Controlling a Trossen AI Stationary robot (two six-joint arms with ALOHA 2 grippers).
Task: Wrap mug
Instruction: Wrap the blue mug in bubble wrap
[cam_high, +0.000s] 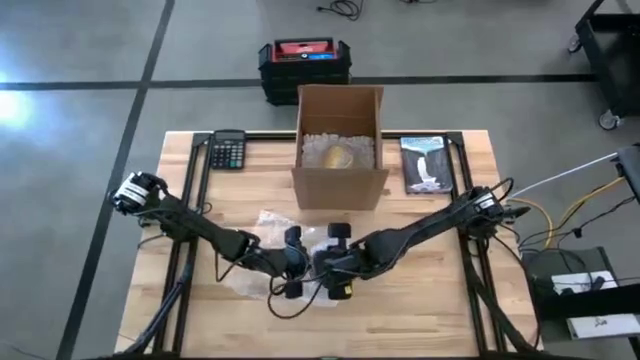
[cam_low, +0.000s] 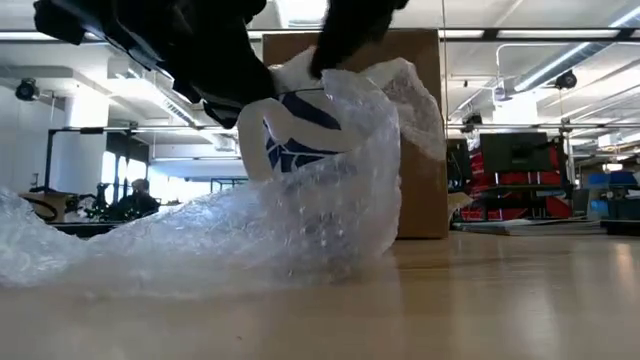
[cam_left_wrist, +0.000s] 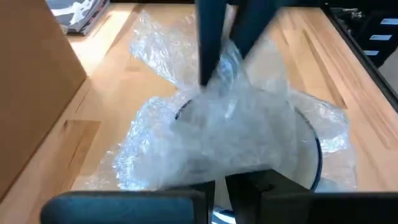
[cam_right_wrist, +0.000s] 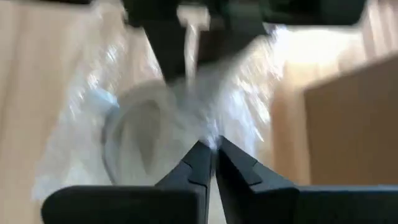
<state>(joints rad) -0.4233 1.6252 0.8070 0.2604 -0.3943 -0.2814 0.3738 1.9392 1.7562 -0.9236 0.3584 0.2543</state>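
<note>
A white mug with blue markings lies tipped at the table's middle, partly covered by a sheet of bubble wrap that also spreads over the table toward the left. Both grippers meet over it. My left gripper is shut on the wrap on one side of the mug. My right gripper is shut on the wrap on the opposite side, beside the mug's open mouth. The grippers hide the mug itself in the high view. My left gripper pinches the bubble wrap's bunched part between its two fingers, over the mug's side; one layer or several, I cannot tell. The wrap lies draped over the mug, and its loose end rests on the table. My right gripper pinches a gathered bit of bubble wrap at its fingertips, right beside the mug's rim. It comes slanting down from the table's right. The wrap is pulled up over the mug here, with the rest trailing onto the table.
An open cardboard box with packing fill stands just beyond the mug. A calculator lies at the far left and a booklet at the far right. A black and red case sits on the floor behind the table.
</note>
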